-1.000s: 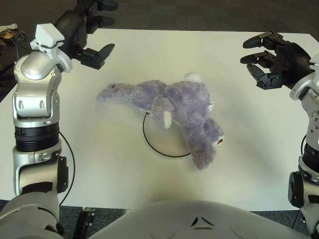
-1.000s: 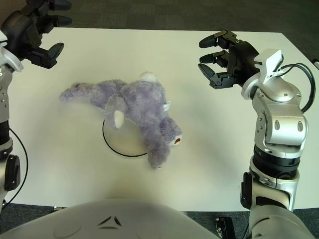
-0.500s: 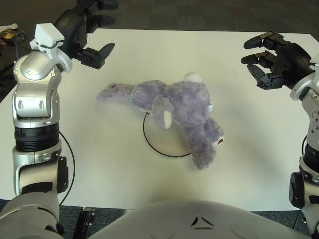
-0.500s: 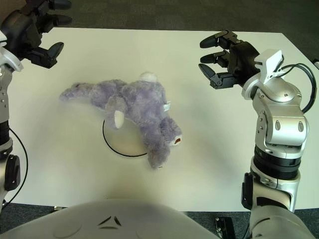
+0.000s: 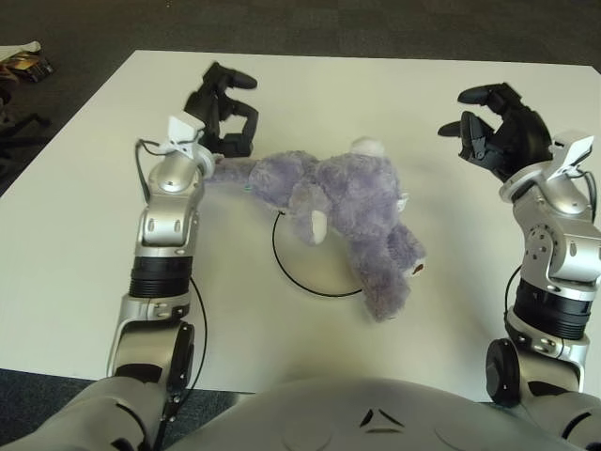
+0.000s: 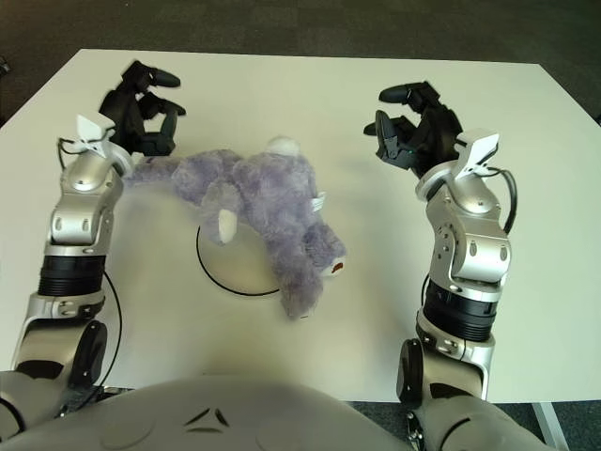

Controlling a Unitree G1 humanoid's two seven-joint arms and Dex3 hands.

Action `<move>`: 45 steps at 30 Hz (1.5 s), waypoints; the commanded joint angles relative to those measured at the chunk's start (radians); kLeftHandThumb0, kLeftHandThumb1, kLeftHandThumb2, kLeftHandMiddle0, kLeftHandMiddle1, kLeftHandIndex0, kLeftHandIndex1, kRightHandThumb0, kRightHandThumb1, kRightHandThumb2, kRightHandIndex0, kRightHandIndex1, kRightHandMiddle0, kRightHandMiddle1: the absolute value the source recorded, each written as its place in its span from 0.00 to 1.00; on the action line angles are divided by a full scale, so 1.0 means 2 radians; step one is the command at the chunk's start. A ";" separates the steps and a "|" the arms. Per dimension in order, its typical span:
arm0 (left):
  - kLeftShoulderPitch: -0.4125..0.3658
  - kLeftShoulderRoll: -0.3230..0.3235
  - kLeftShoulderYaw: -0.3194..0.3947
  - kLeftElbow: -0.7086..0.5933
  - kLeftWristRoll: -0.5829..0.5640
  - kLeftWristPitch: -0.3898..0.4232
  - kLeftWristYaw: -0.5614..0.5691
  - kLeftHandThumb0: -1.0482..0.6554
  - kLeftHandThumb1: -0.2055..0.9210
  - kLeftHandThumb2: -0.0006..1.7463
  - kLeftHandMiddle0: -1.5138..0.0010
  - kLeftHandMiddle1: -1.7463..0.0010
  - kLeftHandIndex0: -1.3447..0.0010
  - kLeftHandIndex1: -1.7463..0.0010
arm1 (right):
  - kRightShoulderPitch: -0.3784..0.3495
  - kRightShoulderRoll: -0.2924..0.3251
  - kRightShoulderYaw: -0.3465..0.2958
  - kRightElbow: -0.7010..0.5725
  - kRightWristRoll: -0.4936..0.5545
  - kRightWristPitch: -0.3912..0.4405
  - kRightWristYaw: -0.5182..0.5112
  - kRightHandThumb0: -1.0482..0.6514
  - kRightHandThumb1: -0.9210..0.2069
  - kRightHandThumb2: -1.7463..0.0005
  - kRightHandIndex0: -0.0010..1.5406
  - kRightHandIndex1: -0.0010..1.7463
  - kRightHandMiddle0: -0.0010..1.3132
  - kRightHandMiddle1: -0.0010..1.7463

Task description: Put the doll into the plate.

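Observation:
A purple plush doll (image 5: pixel 343 207) lies on its side across a white plate with a black rim (image 5: pixel 302 266). It covers the plate's far and right parts. One long limb stretches left over the table. My left hand (image 5: pixel 228 113) hovers just behind the tip of that limb (image 5: pixel 225 169), fingers half curled and holding nothing. My right hand (image 5: pixel 490 130) is raised to the right of the doll, well apart from it, fingers half curled and empty. Both hands also show in the right eye view, the left hand (image 6: pixel 144 108) and the right hand (image 6: pixel 410 132).
The white table (image 5: pixel 84 216) ends at a far edge near the top of the view, with dark carpet (image 5: pixel 376 23) beyond. A small object (image 5: pixel 23 64) lies on the floor at the far left.
My left hand has come in from the far left corner to the tip of the doll's outstretched limb. My right hand has shifted slightly inward. The doll and plate have not moved.

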 commanded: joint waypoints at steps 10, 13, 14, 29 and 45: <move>0.002 -0.040 0.021 0.040 -0.036 -0.048 0.017 0.61 0.47 0.76 0.67 0.00 0.64 0.00 | 0.021 0.065 0.018 0.083 -0.007 -0.176 -0.048 0.61 0.39 0.40 0.32 0.85 0.34 1.00; -0.001 -0.043 0.026 0.057 -0.047 -0.056 0.011 0.61 0.45 0.77 0.66 0.00 0.63 0.00 | 0.023 0.076 0.018 0.101 -0.014 -0.213 -0.064 0.61 0.45 0.36 0.34 0.85 0.38 1.00; -0.002 -0.043 0.026 0.060 -0.049 -0.058 0.010 0.61 0.44 0.78 0.65 0.00 0.62 0.00 | 0.023 0.078 0.018 0.105 -0.015 -0.221 -0.067 0.61 0.47 0.34 0.34 0.85 0.39 1.00; -0.003 -0.051 0.024 0.103 -0.059 -0.073 0.015 0.61 0.41 0.80 0.64 0.00 0.60 0.00 | 0.034 0.093 0.039 0.161 -0.034 -0.301 -0.098 0.61 0.56 0.26 0.39 0.87 0.44 1.00; -0.013 -0.068 0.028 0.178 -0.056 -0.116 0.031 0.61 0.40 0.81 0.63 0.00 0.60 0.00 | 0.009 0.085 0.038 0.263 -0.028 -0.345 -0.097 0.61 0.63 0.21 0.45 0.89 0.43 1.00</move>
